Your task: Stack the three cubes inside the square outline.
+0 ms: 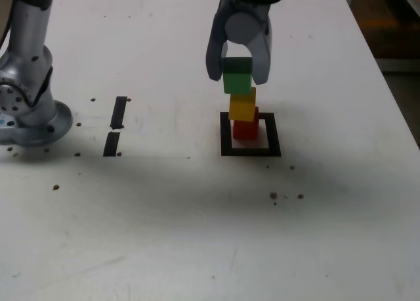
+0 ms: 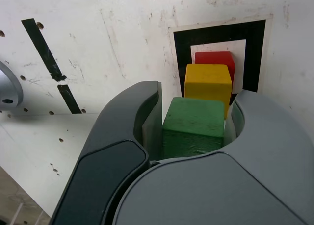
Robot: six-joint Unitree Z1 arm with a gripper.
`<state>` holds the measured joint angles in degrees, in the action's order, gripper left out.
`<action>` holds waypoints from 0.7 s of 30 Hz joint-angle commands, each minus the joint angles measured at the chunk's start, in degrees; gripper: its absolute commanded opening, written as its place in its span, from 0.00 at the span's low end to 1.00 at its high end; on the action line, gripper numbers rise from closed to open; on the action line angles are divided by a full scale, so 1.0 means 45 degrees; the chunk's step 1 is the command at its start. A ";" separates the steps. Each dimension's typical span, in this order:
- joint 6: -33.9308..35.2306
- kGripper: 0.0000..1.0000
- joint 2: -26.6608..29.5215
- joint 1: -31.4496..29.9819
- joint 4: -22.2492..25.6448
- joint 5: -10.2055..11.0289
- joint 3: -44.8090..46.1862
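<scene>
My gripper (image 1: 237,77) is shut on the green cube (image 1: 237,76), one finger on each side of it. The green cube hangs directly over the yellow cube (image 1: 243,106), touching it or just above it; I cannot tell which. Under the yellow cube, the red cube (image 1: 245,128) stands inside the square outline (image 1: 251,151) of black tape. In the wrist view the green cube (image 2: 193,127) sits between the fingers of the gripper (image 2: 194,112), with the yellow cube (image 2: 208,83) and red cube (image 2: 215,58) below it, inside the square outline (image 2: 211,34).
The arm's silver base (image 1: 26,104) stands at the exterior view's left. Two short black strips (image 1: 118,112) lie between the base and the stack. The white table's edge (image 1: 394,98) runs down the exterior view's right. Small dark specks dot the surface.
</scene>
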<state>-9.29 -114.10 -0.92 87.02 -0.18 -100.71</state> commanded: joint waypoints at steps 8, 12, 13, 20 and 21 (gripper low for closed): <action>-0.0025 0.32 -0.0269 -0.0023 -0.0354 0.0361 0.0057; -0.0025 0.38 -0.0357 -0.0012 -0.0526 0.0414 0.0080; -0.0025 0.39 -0.0371 -0.0010 -0.0562 0.0423 0.0089; -0.0025 0.61 -0.0405 -0.0001 -0.0644 0.0438 0.0136; -0.0025 0.64 -0.0402 0.0001 -0.0644 0.0430 0.0151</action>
<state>-9.29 -115.72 -0.92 84.10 1.74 -100.16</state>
